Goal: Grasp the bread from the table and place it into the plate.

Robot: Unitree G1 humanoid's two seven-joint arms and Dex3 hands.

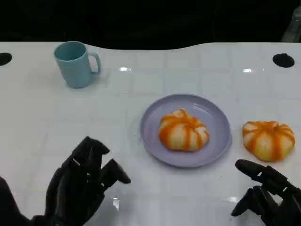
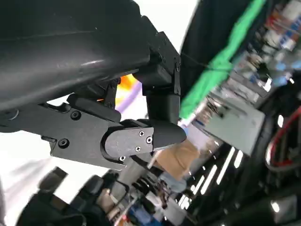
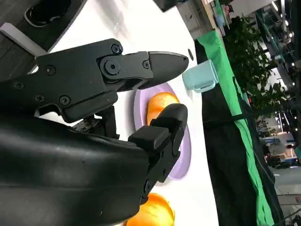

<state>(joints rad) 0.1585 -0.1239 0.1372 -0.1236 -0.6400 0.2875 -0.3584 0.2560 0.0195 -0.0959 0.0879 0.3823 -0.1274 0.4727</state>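
Note:
One orange-striped bread [image 1: 183, 131] lies in the lavender plate [image 1: 216, 117] at the table's middle. A second bread [image 1: 268, 139] sits on the white table just right of the plate. My right hand [image 1: 268, 197] hovers near the front edge, just in front of that second bread, fingers apart and holding nothing. My left hand [image 1: 82, 183] is at the lower left, fingers nearly closed and empty, well left of the plate. The right wrist view looks past my right hand [image 3: 141, 94] to the plate [image 3: 181, 155], the bread in it [image 3: 157, 104] and the other bread [image 3: 153, 214].
A teal mug [image 1: 75, 63] stands at the back left, also seen as the mug [image 3: 202, 77] in the right wrist view. Two dark holes [image 1: 283, 60] mark the table's far corners. The table's far edge borders a dark background.

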